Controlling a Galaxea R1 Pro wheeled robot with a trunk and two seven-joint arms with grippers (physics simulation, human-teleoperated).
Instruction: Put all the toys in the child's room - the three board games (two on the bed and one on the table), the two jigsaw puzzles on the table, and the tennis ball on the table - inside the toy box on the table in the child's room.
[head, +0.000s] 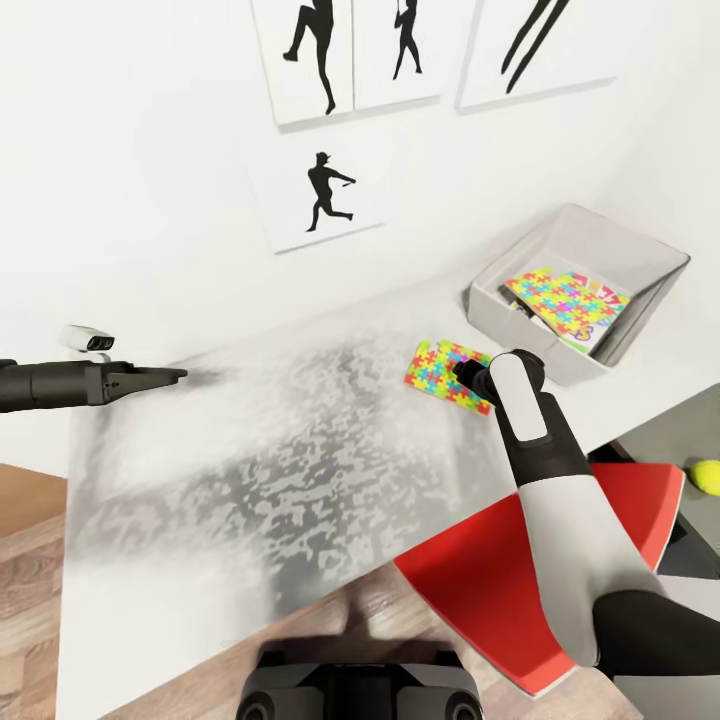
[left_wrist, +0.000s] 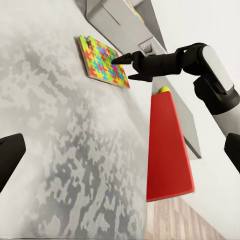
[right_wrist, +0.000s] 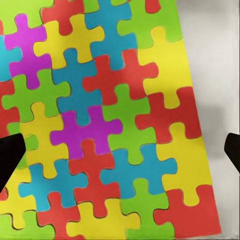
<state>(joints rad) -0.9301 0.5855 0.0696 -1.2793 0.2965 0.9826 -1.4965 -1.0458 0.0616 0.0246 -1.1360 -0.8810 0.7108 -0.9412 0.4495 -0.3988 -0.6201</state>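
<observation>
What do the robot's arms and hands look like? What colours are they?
The right arm is chunky, with smooth white shells and black joints. Its right hand is all black, ending in two thin pointed fingers. The left arm is a slim dark tube with a small white piece on top, and its left hand is black and narrows to a point.

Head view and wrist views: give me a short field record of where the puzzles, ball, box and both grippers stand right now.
puzzle on table: flat on the pale table top, puzzle beside the toy box
toy box: grey tray, holds a second puzzle over a printed game box
right gripper: open, just above the loose puzzle
left gripper: hovering over the table's left end, holding nothing
ball: yellow-green ball on the lower dark section
</observation>
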